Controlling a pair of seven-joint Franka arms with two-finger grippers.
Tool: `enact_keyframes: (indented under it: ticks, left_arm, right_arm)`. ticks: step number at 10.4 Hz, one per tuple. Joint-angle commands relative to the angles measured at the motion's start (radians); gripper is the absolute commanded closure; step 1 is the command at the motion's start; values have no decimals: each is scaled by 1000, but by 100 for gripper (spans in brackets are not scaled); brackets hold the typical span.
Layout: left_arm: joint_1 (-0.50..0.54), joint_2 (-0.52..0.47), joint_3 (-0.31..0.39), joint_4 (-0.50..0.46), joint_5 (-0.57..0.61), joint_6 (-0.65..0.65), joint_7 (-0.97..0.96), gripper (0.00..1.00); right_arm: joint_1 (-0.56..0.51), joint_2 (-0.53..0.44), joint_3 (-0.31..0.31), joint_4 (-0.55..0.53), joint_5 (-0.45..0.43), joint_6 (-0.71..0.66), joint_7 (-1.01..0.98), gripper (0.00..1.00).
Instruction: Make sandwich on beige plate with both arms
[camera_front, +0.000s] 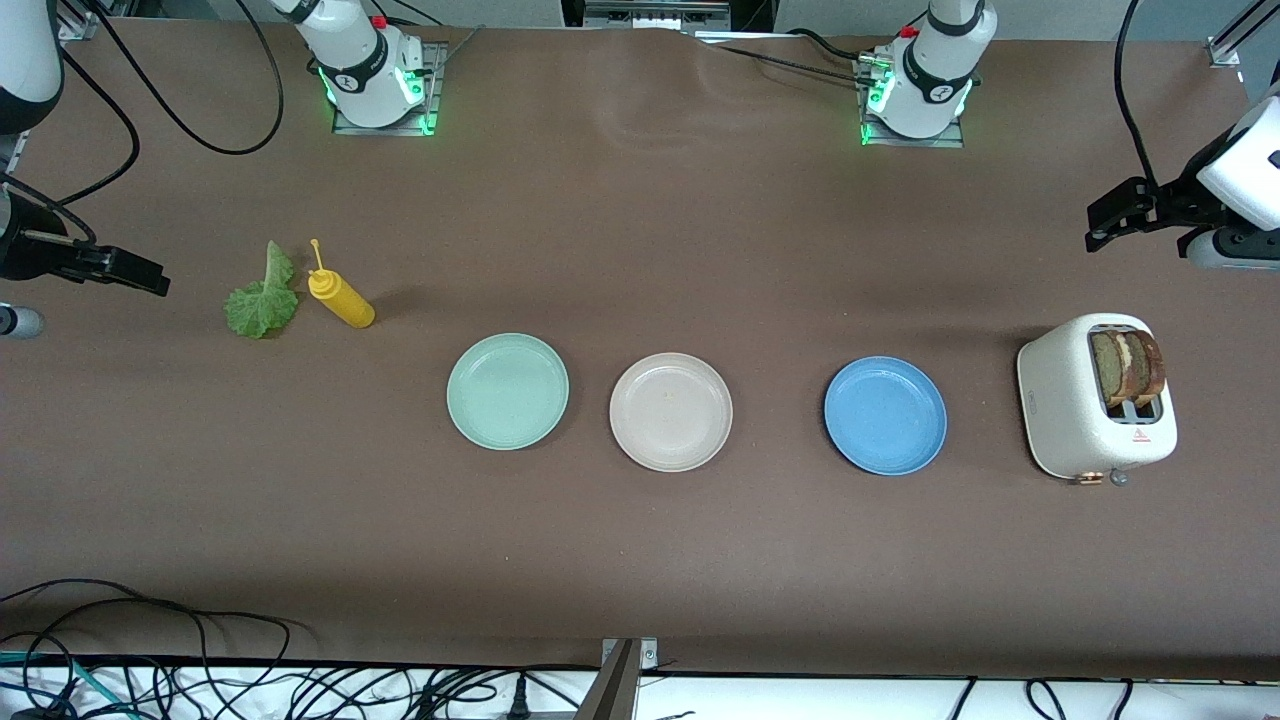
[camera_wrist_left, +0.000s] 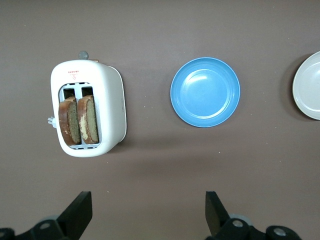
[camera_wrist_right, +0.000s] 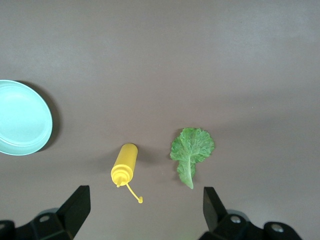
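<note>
The beige plate (camera_front: 670, 411) lies bare at the middle of the table, between two other plates; its edge shows in the left wrist view (camera_wrist_left: 310, 85). Two brown bread slices (camera_front: 1128, 365) (camera_wrist_left: 79, 120) stand upright in the slots of a white toaster (camera_front: 1070, 410) (camera_wrist_left: 110, 115) at the left arm's end. A green lettuce leaf (camera_front: 262, 300) (camera_wrist_right: 191, 147) lies flat at the right arm's end. My left gripper (camera_front: 1100, 225) (camera_wrist_left: 148, 210) hangs open and empty over bare table beside the toaster. My right gripper (camera_front: 150, 278) (camera_wrist_right: 145, 207) hangs open and empty over bare table beside the lettuce.
A mint green plate (camera_front: 507, 391) (camera_wrist_right: 20, 120) and a blue plate (camera_front: 885, 415) (camera_wrist_left: 205, 92) flank the beige one. A yellow squeeze bottle (camera_front: 342, 298) (camera_wrist_right: 125, 162) lies on its side next to the lettuce. Cables run along the table's front edge.
</note>
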Motion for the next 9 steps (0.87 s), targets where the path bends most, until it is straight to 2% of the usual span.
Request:
enact_keyframes:
  ticks: [1, 9]
  left_arm:
    - [15, 13, -2, 31, -18, -24, 19, 0]
    - [15, 13, -2, 30, -18, -24, 19, 0]
  right_arm:
    - [-15, -3, 13, 2, 16, -3, -15, 0]
    - [-16, -3, 12, -1, 18, 0, -23, 0]
